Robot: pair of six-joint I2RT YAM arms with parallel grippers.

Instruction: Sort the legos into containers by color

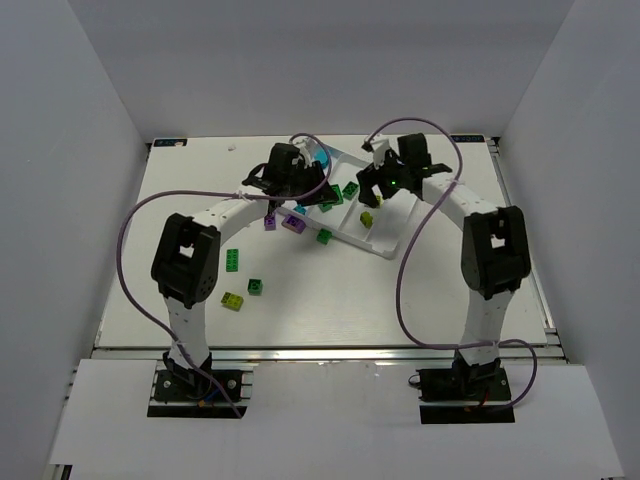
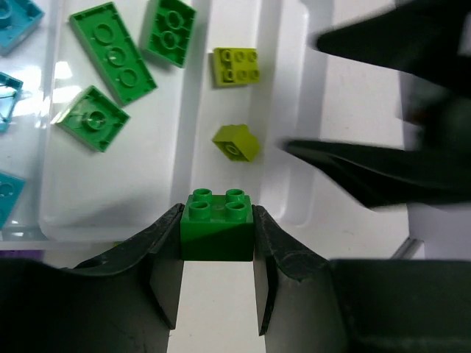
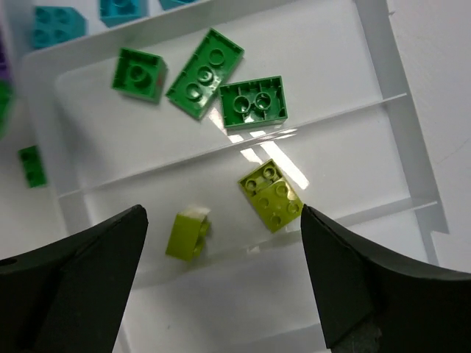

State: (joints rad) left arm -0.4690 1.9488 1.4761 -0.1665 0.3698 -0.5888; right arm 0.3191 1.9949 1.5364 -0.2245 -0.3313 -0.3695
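Observation:
My left gripper (image 2: 216, 243) is shut on a green two-by-two lego (image 2: 216, 224), held at the near end wall of the white tray (image 2: 110, 228). In the tray lie green legos (image 2: 112, 51), yellow-green legos (image 2: 236, 141) and cyan legos (image 2: 15, 22), each colour in its own compartment. My right gripper (image 3: 221, 254) is open and empty above the yellow-green compartment, over two yellow-green legos (image 3: 271, 194). In the top view both grippers, left (image 1: 300, 190) and right (image 1: 375, 195), hover over the tray (image 1: 378, 245).
Loose legos lie on the table left of and before the tray: purple (image 1: 294, 222), purple (image 1: 270, 222), green (image 1: 324, 236), green (image 1: 233, 259), green (image 1: 255, 286), yellow-green (image 1: 232, 300). The right gripper shows as a dark blur (image 2: 383, 162) close to my left one.

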